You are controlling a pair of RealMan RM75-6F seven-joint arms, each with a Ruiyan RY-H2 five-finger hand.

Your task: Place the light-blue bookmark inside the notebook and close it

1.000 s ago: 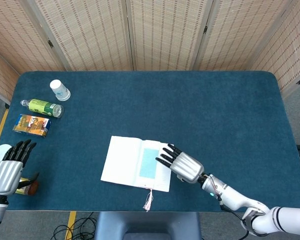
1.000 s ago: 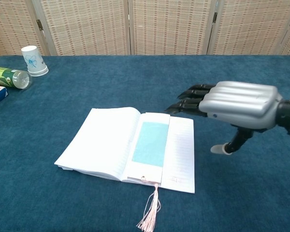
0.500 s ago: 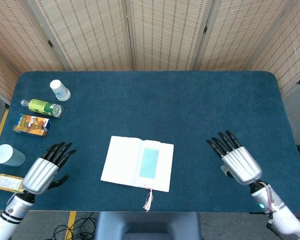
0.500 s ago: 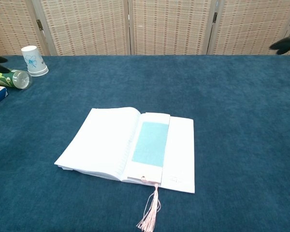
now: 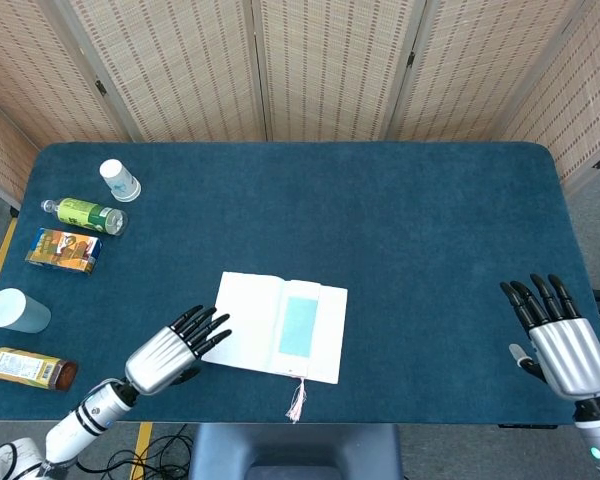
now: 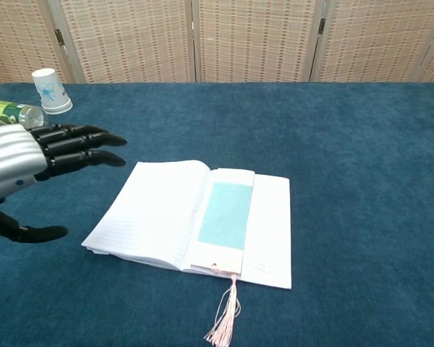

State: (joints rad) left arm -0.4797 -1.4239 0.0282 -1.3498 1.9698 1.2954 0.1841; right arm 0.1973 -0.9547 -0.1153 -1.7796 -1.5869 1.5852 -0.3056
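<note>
The white notebook [image 5: 260, 320] [image 6: 159, 213] lies open near the table's front edge. A light-blue bookmark [image 5: 298, 326] [image 6: 228, 215] lies flat on its right page, and a pink tassel [image 5: 297, 401] [image 6: 225, 320] hangs past the bottom edge. My left hand [image 5: 170, 352] [image 6: 29, 163] hovers open just left of the notebook, fingers stretched toward the left page and holding nothing. My right hand [image 5: 557, 343] is open at the table's front right, far from the book; the chest view does not show it.
At the table's left edge stand or lie a paper cup [image 5: 120, 181] [image 6: 50, 92], a green bottle [image 5: 85, 215] [image 6: 11, 116], a snack box [image 5: 64, 250], a light-blue bottle [image 5: 15, 310] and a brown bottle [image 5: 25, 368]. Folding screens stand behind the blue table [image 5: 400, 220].
My right hand left the notebook and drew back to the front right. My left hand came in from the left edge up to the notebook's left page. The bookmark has stayed on the page.
</note>
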